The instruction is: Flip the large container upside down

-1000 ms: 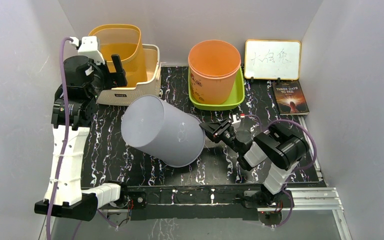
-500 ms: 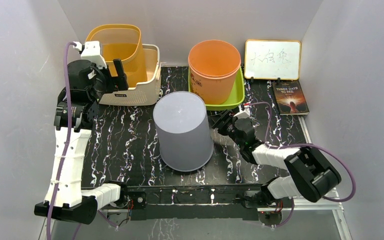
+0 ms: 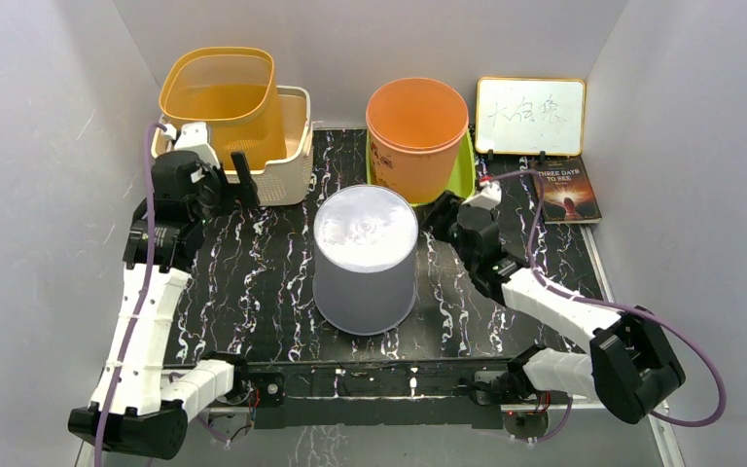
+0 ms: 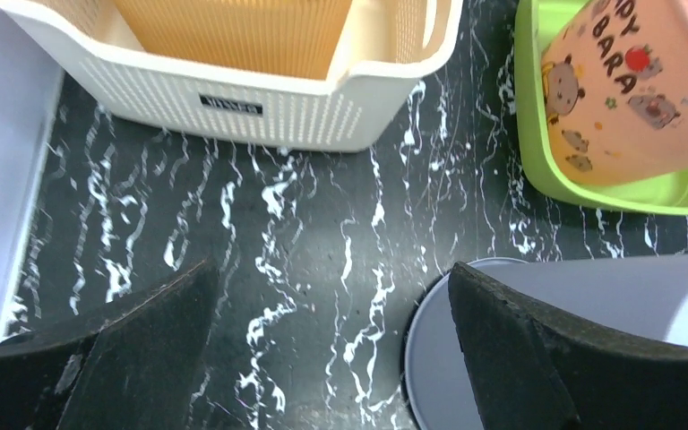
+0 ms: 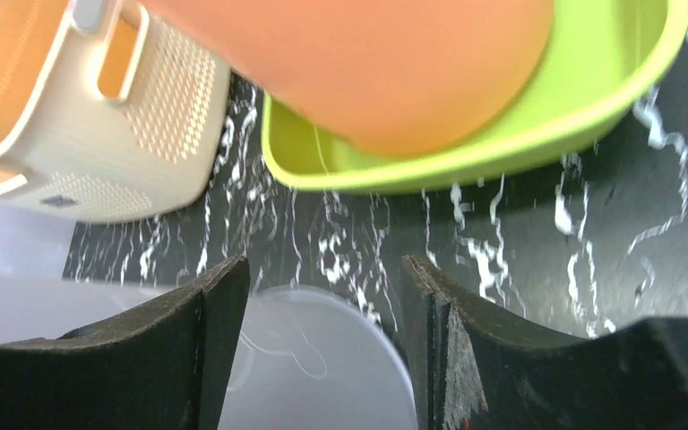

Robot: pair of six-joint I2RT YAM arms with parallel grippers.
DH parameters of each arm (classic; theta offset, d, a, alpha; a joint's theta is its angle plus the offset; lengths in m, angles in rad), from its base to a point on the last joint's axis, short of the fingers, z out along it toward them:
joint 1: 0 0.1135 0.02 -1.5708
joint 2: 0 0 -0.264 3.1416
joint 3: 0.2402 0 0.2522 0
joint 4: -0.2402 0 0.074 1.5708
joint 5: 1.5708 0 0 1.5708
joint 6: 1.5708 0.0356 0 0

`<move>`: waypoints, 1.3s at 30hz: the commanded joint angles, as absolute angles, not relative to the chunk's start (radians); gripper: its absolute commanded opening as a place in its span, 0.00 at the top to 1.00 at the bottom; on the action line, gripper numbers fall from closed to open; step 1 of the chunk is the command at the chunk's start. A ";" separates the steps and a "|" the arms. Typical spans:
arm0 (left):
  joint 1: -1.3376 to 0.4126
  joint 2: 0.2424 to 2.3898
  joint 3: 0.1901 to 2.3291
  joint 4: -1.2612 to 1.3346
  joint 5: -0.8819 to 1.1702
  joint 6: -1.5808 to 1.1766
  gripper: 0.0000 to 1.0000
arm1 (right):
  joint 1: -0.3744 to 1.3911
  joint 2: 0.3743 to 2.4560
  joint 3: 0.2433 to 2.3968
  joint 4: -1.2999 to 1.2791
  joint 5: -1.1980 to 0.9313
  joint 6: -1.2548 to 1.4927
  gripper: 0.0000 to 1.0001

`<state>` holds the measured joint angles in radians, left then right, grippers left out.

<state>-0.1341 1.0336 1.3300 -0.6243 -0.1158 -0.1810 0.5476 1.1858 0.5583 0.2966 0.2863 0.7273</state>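
The large grey container (image 3: 365,258) stands upside down in the middle of the black marble table (image 3: 243,282), its flat base facing up. My right gripper (image 3: 443,216) is open just right of the container's top edge and holds nothing; in the right wrist view (image 5: 324,262) the grey base (image 5: 313,367) shows between the spread fingers. My left gripper (image 3: 238,180) is open and empty beside the white basket; in the left wrist view (image 4: 331,269) the container (image 4: 439,358) lies partly behind the right finger.
A white basket (image 3: 292,161) holding an orange bin (image 3: 224,97) stands at the back left. An orange bucket (image 3: 416,136) sits in a green tray (image 3: 459,185) at the back centre. A whiteboard (image 3: 530,115) and a book (image 3: 564,190) are at the back right. Grey walls enclose the table.
The container went from tilted on its side to standing base up. My right gripper let go of it and moved back towards the green tray. My left arm moved down.
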 commanded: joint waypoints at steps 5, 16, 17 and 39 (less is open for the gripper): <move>-0.139 0.977 1.132 -0.605 0.035 -0.327 0.01 | 0.548 1.182 0.906 0.103 0.447 0.447 0.39; -0.287 0.985 1.007 -0.623 0.069 -0.378 0.02 | 0.546 1.266 1.147 0.021 0.454 0.330 0.23; -0.310 0.992 1.000 -0.624 0.063 -0.382 0.02 | 0.547 1.272 1.162 0.016 0.452 0.326 0.23; -0.859 1.396 1.002 -0.257 -0.058 -0.546 0.02 | 0.425 1.294 1.356 -0.048 0.449 0.324 0.12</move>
<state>-0.7860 1.2907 0.9302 -0.4004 -0.0299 -0.5213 0.4911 1.2930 1.2705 -0.0650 0.4824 0.2916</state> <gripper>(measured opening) 0.983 0.882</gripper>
